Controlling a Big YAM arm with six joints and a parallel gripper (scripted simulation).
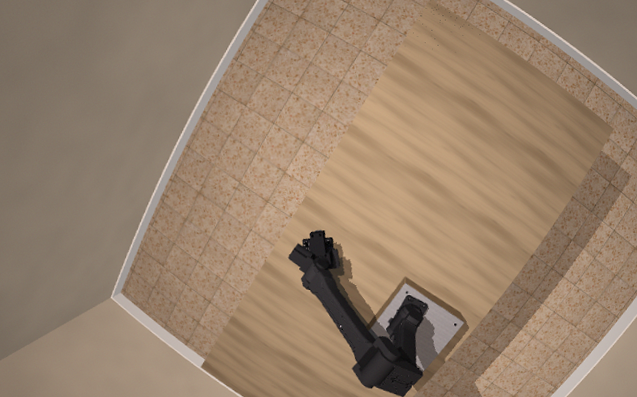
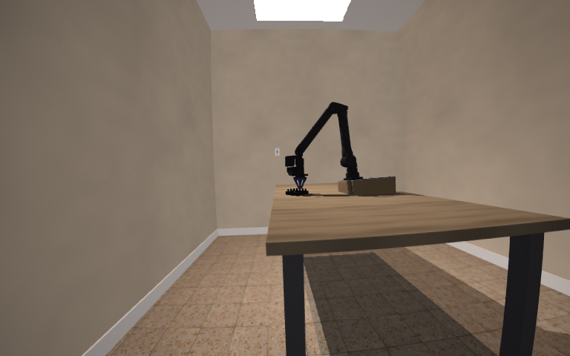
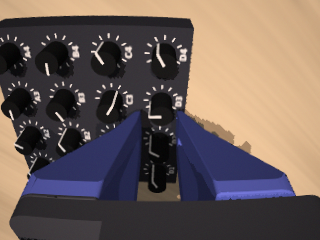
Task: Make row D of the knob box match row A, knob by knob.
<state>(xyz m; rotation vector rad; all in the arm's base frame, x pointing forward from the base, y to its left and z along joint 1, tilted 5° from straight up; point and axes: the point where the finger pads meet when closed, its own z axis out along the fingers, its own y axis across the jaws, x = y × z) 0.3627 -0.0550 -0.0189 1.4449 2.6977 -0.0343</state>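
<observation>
Ideally, the blue-fingered claw (image 1: pixel 319 244) (image 2: pixel 300 188) (image 3: pixel 158 121), its fingertips slightly apart, needed square centring over a single black cylindrical knob, perhaps D3 (image 3: pixel 161 106), before descending clear of its neighbours.

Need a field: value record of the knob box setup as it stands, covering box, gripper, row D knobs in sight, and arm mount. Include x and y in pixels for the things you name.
knob box: dark, on the wooden table (image 1: pixel 452 144) (image 2: pixel 378 218), under the gripper
gripper: blue fingers parted, on either side of the column of row D knobs
D4: beyond the fingertips in the wrist view, top visible
D3: near the fingertips, top visible
D2 and D1: seen through the finger gap
contact with a knob: cannot tell
arm mount: grey plate (image 1: pixel 441 329) on a wooden block (image 2: pixel 374 186)
</observation>
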